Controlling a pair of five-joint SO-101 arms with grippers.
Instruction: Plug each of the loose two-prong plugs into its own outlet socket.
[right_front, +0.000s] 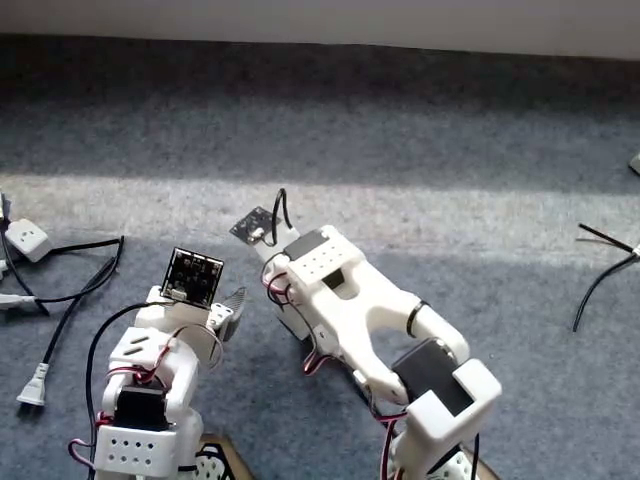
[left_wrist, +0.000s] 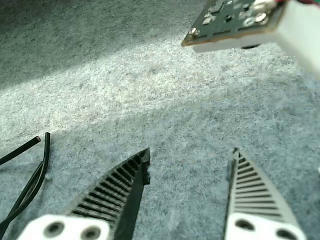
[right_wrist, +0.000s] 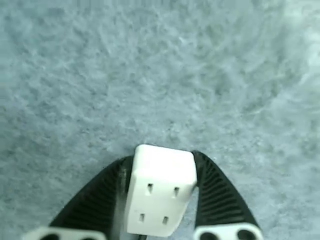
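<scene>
The desk (right_front: 450, 150) is covered in grey felt. From above, its whole middle and far half lie open, up to a pale strip (right_front: 400, 20) along the far edge. The loose things sit at the sides. At the left edge lie a small white block (right_front: 28, 238) on a cord, a tangle of black cords (right_front: 75, 290) and a white plug (right_front: 33, 388) nearer the arms. At the right edge two more black cord ends (right_front: 600, 275) reach in, well apart from both arms.

The left claw (left_wrist: 190, 152) is spread wide and holds nothing, with bare felt between its ribbed fingers (left_wrist: 125, 192). Its own camera shows cord ends (left_wrist: 30, 160) just beside one finger. The right arm's circuit board (left_wrist: 235, 20) hangs close ahead on the other side, so that side is the tight one.

The right claw (right_wrist: 161, 156) is closed on a white socket block (right_wrist: 159, 192), one finger against each side. Two pairs of slots face the camera, and there is open felt beyond. The high view hides this block under the right arm (right_front: 360, 310). That view shows the arm stretched toward the middle of the desk, close beside the left arm (right_front: 150, 370), with a narrow gap between them.
</scene>
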